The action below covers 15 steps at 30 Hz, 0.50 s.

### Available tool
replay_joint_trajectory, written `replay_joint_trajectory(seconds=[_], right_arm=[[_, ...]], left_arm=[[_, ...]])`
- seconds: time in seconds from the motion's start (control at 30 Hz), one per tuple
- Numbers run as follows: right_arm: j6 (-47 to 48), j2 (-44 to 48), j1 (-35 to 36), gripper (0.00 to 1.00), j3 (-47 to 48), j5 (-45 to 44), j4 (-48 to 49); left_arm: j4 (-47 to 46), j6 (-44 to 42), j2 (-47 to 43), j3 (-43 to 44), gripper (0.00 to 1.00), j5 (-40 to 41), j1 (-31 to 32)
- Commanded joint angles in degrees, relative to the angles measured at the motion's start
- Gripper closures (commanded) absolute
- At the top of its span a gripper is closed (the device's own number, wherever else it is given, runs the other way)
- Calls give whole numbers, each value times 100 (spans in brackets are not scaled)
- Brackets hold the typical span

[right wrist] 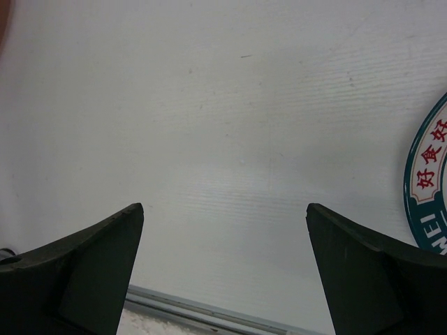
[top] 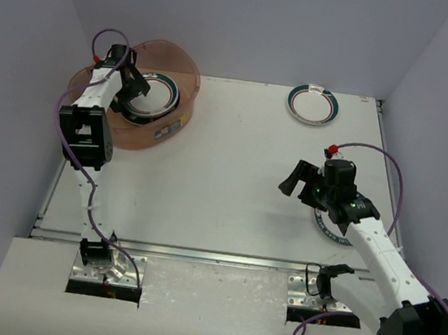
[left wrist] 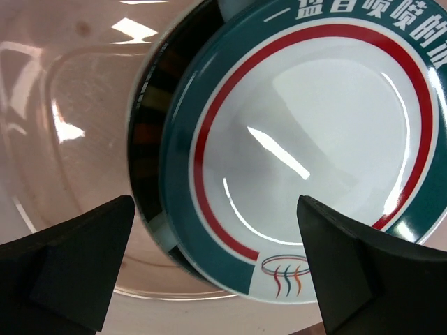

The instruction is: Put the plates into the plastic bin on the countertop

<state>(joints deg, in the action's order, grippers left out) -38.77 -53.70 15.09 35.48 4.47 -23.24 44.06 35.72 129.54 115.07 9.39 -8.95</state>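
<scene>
The left end effector [top: 133, 83] [left wrist: 216, 209] hung over the plastic bin [top: 163, 134] [left wrist: 63, 112] with its jaws spread wide and nothing between them. Directly beneath it, inside the bin, lay a plate with a teal rim and a red ring [top: 154, 94] [left wrist: 314, 132]. It rested on a darker, black-rimmed plate [left wrist: 148, 118]; whether more plates lay under these 2 could not be told. In the wrist view the 2 fingers [left wrist: 98, 237] framed the near edge of that stack. The right end effector [top: 300, 181] [right wrist: 223, 209] was also wide open and empty, held over a bare stretch of the white surface [top: 232, 168] [right wrist: 209, 105]. Just to its right lay a teal-rimmed plate with red lettering [top: 327, 229] [right wrist: 427, 183], flat on the surface and partly hidden by the right arm in the top view. A metal rail [right wrist: 188, 310] ran below its fingers. Well beyond it, near the far right corner, sat 1 more teal-rimmed plate [top: 313, 104].
</scene>
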Motion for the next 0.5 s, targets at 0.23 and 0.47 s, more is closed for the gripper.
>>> replay_joint_trajectory(seconds=[0.23, 0.47], right_arm=[[-1145, -1602, -265, 1, 534, -1472, 1488], [-1717, -4538, -1103, 1, 2483, -1064, 1537]], left_arm=[[-213, -192, -3218, -1440, 0, 557, 237], [-1576, 50, -6107, -4480, 0, 145, 1396]])
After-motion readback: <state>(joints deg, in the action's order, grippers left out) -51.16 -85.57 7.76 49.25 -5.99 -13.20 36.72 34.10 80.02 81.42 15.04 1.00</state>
